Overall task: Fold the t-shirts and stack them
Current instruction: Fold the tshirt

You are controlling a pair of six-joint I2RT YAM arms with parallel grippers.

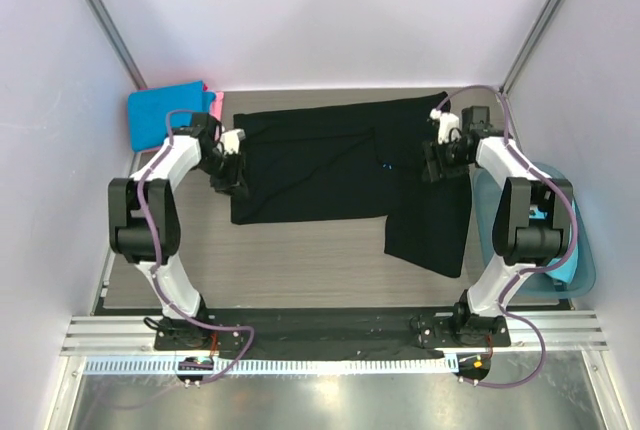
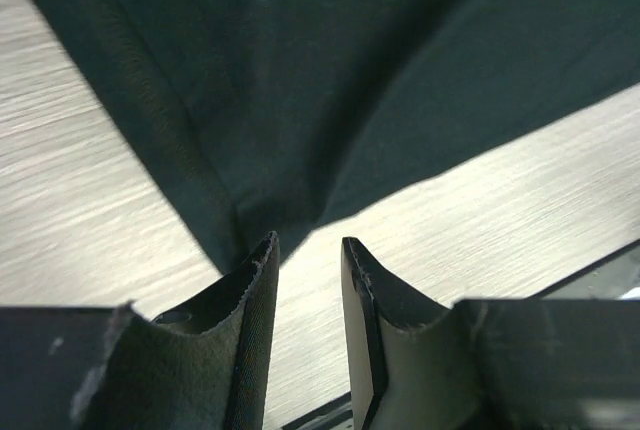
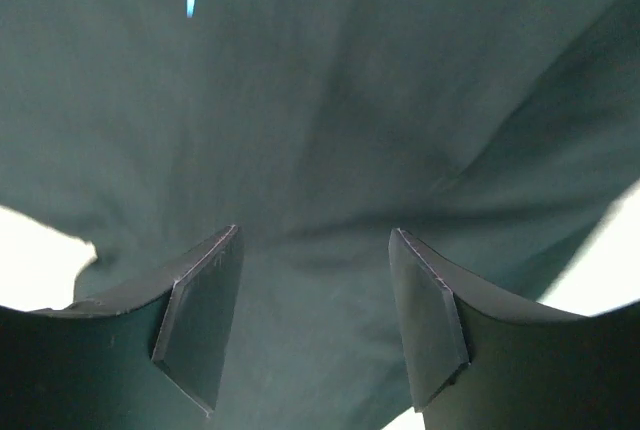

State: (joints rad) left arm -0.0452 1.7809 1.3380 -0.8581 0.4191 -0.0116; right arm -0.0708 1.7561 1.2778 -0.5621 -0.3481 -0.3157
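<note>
The large black t-shirt point(image 1: 340, 165) lies spread across the table, with a small light-blue mark point(image 1: 386, 161) near its middle. One part hangs down toward the front right. My left gripper point(image 1: 232, 172) is open at the shirt's left edge; in the left wrist view its jaws point(image 2: 308, 245) stand apart over bare table just off a fold of the black cloth point(image 2: 300, 70). My right gripper point(image 1: 437, 163) is open over the shirt's right side, with black cloth point(image 3: 320, 130) below and between its fingers. A folded bright blue shirt point(image 1: 165, 115) with a pink one point(image 1: 216, 103) under it lies at the back left.
A translucent teal tub point(image 1: 575, 250) stands at the right, behind the right arm, with turquoise cloth point(image 1: 567, 272) in it. White walls close in on the left, back and right. A metal rail point(image 1: 330, 335) runs along the near edge.
</note>
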